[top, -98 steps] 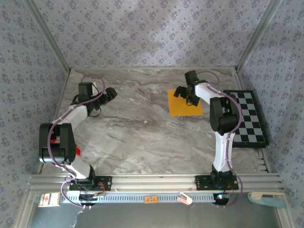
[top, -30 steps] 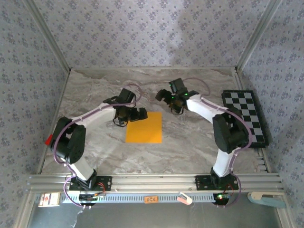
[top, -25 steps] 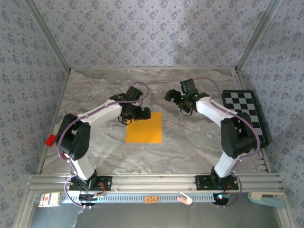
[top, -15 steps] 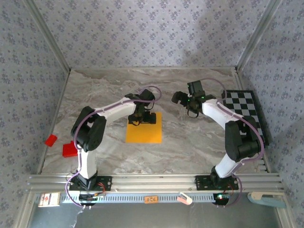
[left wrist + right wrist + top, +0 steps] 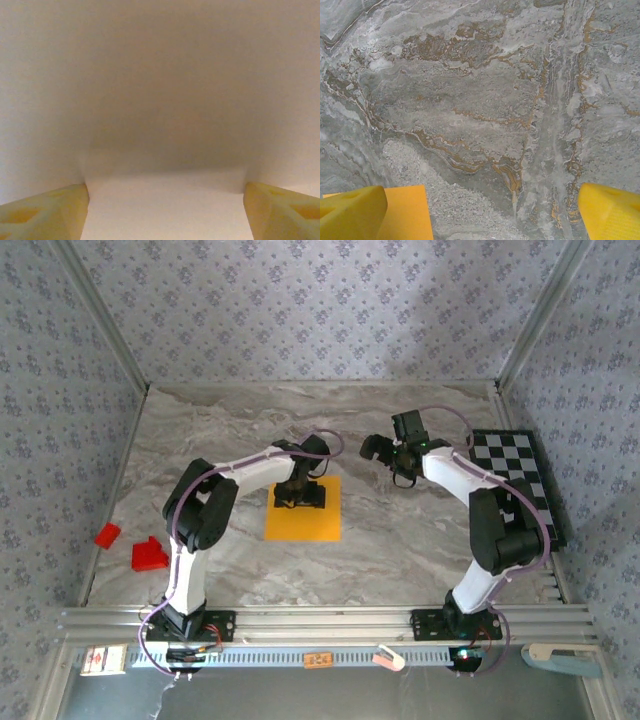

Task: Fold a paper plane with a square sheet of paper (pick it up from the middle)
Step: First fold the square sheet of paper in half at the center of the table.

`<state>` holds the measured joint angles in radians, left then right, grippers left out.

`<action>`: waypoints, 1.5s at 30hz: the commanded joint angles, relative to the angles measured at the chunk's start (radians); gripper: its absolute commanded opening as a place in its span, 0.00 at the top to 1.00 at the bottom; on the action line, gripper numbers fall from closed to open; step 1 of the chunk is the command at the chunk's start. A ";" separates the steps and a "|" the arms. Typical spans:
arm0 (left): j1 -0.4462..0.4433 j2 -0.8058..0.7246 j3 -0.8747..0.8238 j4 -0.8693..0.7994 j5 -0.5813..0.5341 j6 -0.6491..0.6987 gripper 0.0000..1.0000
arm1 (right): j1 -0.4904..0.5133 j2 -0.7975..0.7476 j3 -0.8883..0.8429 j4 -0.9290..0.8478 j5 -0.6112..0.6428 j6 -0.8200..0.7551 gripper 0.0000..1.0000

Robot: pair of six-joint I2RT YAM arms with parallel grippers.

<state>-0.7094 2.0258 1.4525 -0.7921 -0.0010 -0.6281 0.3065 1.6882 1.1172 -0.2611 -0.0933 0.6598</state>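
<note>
- Square sheet of paper (image 5: 305, 523) lies flat at mid-table in the top view, its far part under the left gripper (image 5: 300, 497). The right gripper (image 5: 388, 455) hangs near its far right corner. Checkerboard (image 5: 520, 485) and red blocks (image 5: 150, 554) are well apart, with bare marble around the sheet.
- Left wrist: fingers (image 5: 45, 212) spread wide over a pale, washed-out surface.
- Right wrist: fingers (image 5: 350, 212) spread wide above the table (image 5: 485, 100), with the sheet's corner (image 5: 405, 215) beside one.
</note>
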 commanded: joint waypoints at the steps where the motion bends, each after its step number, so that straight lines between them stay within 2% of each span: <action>1: -0.007 0.030 0.028 -0.030 -0.002 0.010 0.20 | 0.006 0.017 0.036 -0.015 -0.002 -0.017 0.00; 19: -0.009 0.079 0.002 -0.051 -0.029 0.000 0.26 | 0.006 0.051 0.056 -0.021 -0.005 0.000 0.00; 31: -0.009 0.036 -0.006 -0.029 -0.053 -0.021 0.36 | 0.002 0.049 0.053 -0.006 -0.008 0.016 0.00; 36: -0.009 -0.019 -0.004 -0.015 -0.044 -0.019 0.45 | 0.000 0.042 0.050 0.004 -0.019 0.016 0.00; 38: -0.008 -0.062 -0.008 0.009 -0.017 -0.012 0.54 | -0.004 0.038 0.046 0.017 -0.037 0.014 0.00; 41: 0.001 -0.140 -0.033 0.081 0.074 0.001 0.64 | -0.018 0.024 0.015 0.062 -0.092 0.021 0.00; 45: 0.028 -0.233 -0.086 0.226 0.233 0.000 0.69 | -0.048 -0.007 -0.046 0.156 -0.177 0.040 0.01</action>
<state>-0.7029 1.8790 1.3834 -0.6857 0.0944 -0.6327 0.2790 1.7168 1.1088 -0.1719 -0.1890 0.6735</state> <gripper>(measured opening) 0.309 0.989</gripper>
